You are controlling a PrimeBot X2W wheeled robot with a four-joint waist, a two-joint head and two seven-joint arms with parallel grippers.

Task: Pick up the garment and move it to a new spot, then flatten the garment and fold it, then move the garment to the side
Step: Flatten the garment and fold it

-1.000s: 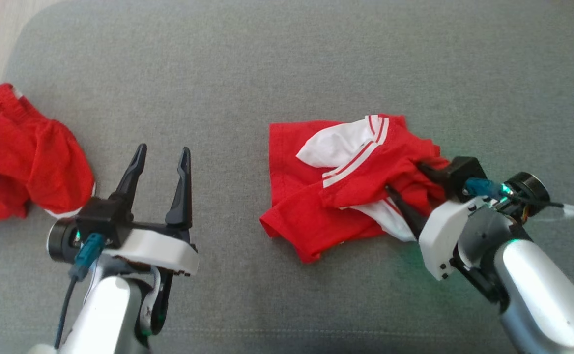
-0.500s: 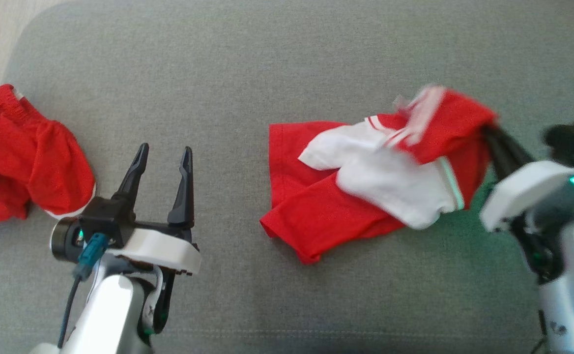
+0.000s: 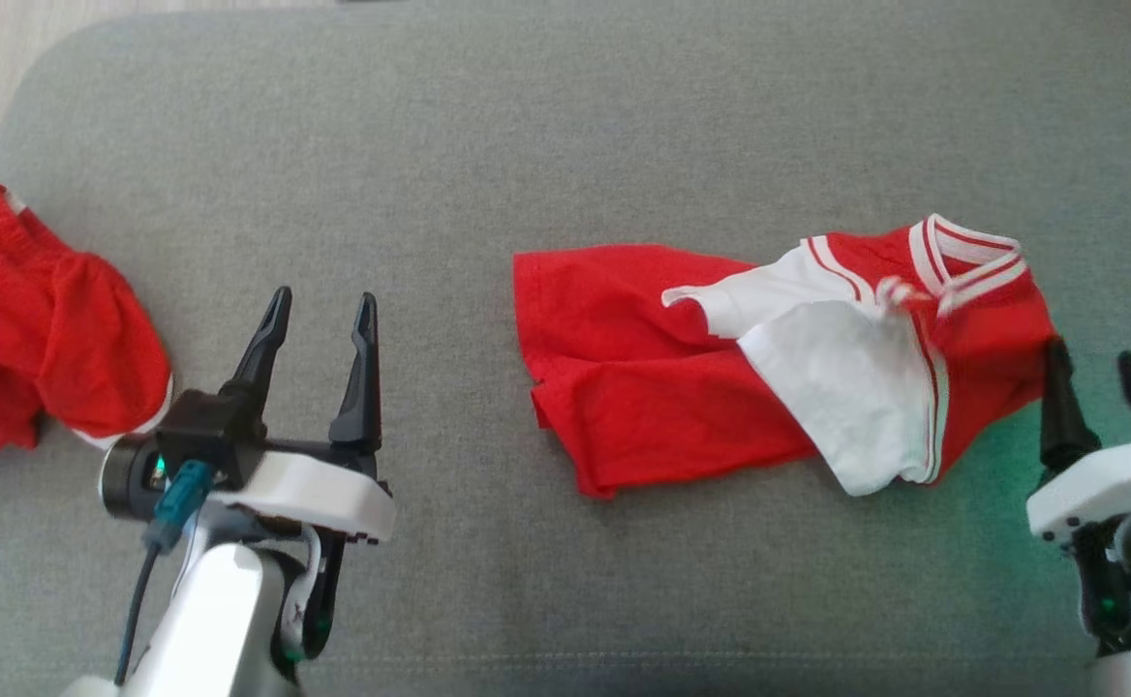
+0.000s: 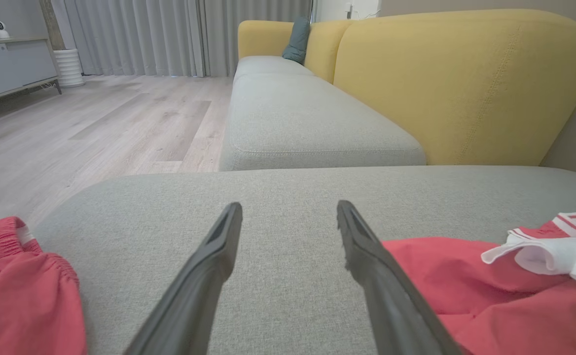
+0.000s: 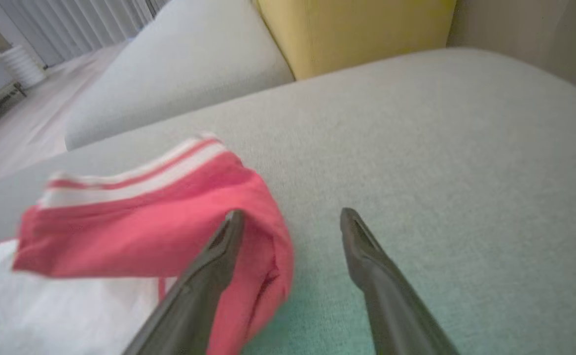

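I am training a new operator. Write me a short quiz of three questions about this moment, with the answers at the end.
1. True or false: the right gripper stands open beside the red and white shirt, gripping nothing.
2. Where do the red shorts lie on the grey cushion? A) near its left edge; B) under the shirt; C) on top of the shirt.
3. Fill in: the left gripper is ____ and holds nothing.
Key: 1 true; 2 A; 3 open.
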